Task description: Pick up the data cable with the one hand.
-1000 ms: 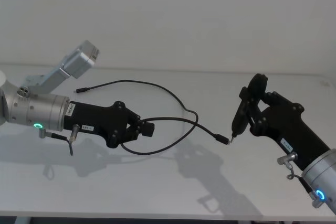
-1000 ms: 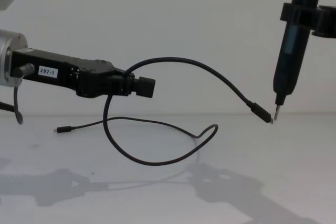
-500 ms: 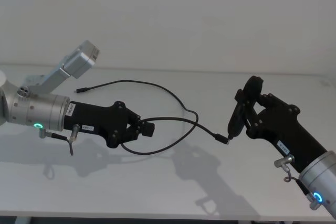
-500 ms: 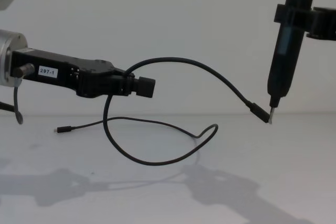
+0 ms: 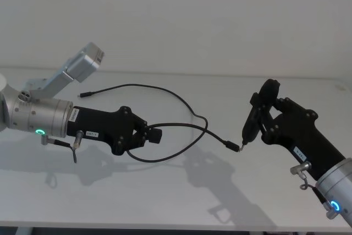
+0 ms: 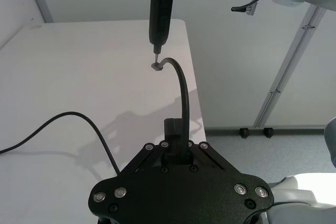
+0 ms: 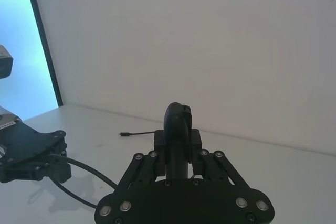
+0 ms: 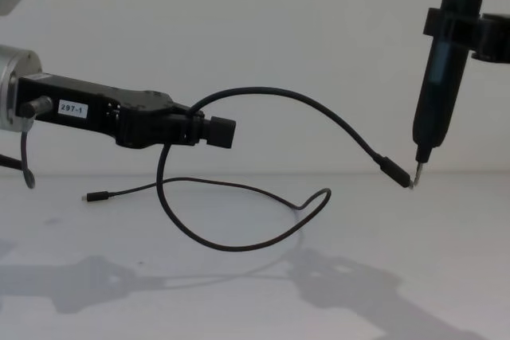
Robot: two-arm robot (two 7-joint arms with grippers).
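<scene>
Chest view: your left pincer [image 8: 217, 132] still pinches the data cable [image 8: 319, 113] clear of the bench [image 8: 446, 276], far plug dragging; only the right pincer [image 5: 264, 115], clamped on its tool [image 8: 437, 85], swayed back, so the lift holds.

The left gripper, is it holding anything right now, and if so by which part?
Yes. The left gripper is shut on the data cable, gripping it partway along the cord, not at a plug. One end lies on the table; the other hangs in the air.

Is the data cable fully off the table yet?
No. The left gripper holds the data cable raised, but its far plug end lies on the table.
</scene>
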